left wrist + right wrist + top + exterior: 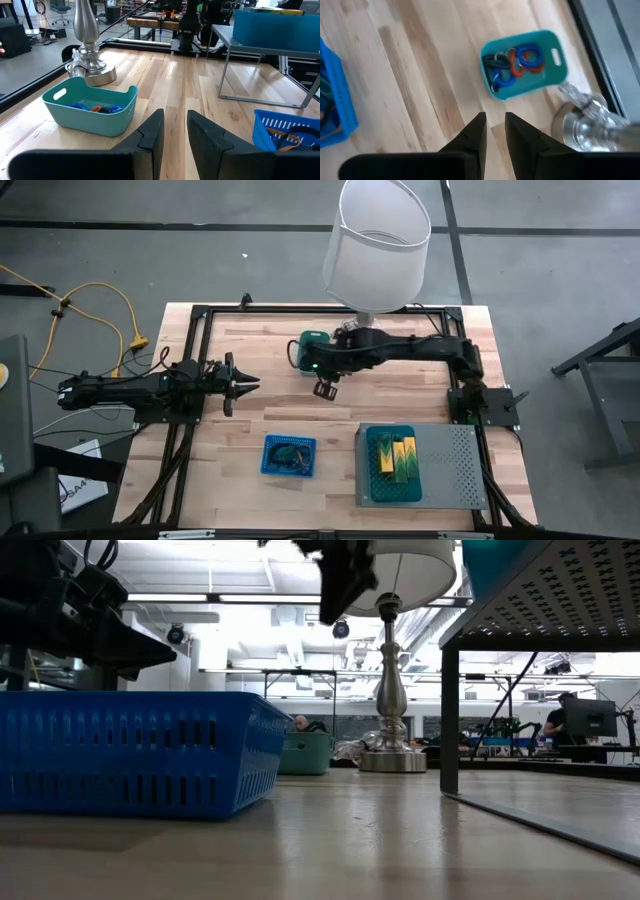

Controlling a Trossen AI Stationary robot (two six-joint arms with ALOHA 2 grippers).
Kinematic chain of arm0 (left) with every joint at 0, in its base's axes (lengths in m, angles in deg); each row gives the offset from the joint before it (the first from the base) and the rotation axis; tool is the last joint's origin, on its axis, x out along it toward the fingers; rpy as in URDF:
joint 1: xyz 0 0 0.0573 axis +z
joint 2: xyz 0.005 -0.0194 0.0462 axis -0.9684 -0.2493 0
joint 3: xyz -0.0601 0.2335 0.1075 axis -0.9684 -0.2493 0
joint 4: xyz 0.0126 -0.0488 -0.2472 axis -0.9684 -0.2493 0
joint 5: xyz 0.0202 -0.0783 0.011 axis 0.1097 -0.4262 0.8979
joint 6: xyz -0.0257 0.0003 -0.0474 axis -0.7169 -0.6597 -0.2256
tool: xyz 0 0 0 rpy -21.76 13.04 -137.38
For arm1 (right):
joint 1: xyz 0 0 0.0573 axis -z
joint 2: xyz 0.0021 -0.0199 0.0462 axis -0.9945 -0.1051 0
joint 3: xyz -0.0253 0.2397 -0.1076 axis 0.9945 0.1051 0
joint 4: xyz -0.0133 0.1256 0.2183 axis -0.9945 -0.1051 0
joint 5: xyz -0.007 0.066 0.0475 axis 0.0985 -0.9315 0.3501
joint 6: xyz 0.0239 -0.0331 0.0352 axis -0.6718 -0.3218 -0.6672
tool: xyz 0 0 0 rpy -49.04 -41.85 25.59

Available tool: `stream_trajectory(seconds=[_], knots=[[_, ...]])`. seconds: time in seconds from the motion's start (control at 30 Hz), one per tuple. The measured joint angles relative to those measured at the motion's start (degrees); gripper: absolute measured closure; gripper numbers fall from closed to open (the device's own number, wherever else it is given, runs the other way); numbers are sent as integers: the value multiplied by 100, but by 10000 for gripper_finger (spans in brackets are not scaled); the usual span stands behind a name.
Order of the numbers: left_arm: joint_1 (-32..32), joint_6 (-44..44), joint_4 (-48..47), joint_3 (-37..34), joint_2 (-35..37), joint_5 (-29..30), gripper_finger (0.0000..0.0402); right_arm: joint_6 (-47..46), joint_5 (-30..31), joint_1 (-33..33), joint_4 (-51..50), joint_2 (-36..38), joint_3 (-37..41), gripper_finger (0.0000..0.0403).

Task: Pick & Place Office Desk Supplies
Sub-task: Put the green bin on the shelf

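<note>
Partly sorted, I'd say: blue/red/black plastic rings point(516, 64) in teal tub point(547, 37), frame centre; more in blue mesh basket point(289, 456); yellow-green blocks point(397, 453) on grey box; both grippers point(493, 131) point(174, 134) slightly parted, holding nothing.

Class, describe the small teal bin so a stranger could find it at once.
Start at the white-shaded lamp at the table's far edge. Beside its chrome base sits the teal bin, holding blue, red and black loops. Unlike the blue basket, its walls are solid.

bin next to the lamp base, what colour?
Teal bin; the right wrist view shows it best, beside the chrome lamp base.
</note>
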Motion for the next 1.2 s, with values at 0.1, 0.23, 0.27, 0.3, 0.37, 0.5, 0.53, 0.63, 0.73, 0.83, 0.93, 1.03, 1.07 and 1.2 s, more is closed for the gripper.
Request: stream_trajectory(seconds=[0.1, 0.23, 0.27, 0.3, 0.37, 0.5, 0.53, 0.63, 0.73, 0.83, 0.93, 1.03, 1.07, 1.2], knots=[[-2, -1, 5, 0, 0, 1, 323, 331, -87, 123, 211, -259, 0, 344], [0, -1, 11, 0, 0, 2, 323, 629, -300, 315, 643, -543, 0, 344], [0, 0, 15, 0, 0, 1, 323, 687, -409, 364, 772, -606, 0, 344], [-2, -2, 15, 0, -2, 2, 323, 744, -530, 411, 861, -670, 0, 344], [-2, -2, 19, 0, 0, 2, 323, 784, -668, 484, 1020, -834, 0, 344], [-2, 0, 25, 0, 0, 0, 323, 799, -675, 564, 1175, -1173, -2, 344], [-1, 0, 24, 0, -1, 1, 323, 799, -693, 587, 1218, -1248, -1, 344], [0, 0, 26, 0, 0, 2, 323, 814, -844, 603, 1282, -1444, 0, 344], [-1, -2, 24, 0, 0, 2, 323, 912, -925, 602, 1330, -1567, 2, 344], [-2, -2, 22, 0, -2, 0, 323, 949, -906, 593, 1436, -1661, -1, 344], [0, 0, 26, 0, -2, 0, 323, 1026, -892, 596, 1459, -1676, 3, 344], [0, 0, 44, 0, 0, 2, 323, 1141, -879, 598, 1476, -1713, -5, 344], [0, 0, 43, 0, -2, 0, 323, 1194, -884, 600, 1450, -1720, 0, 344], [0, -2, 46, 0, -2, 0, 323, 1227, -900, 613, 1475, -1763, -4, 344]])
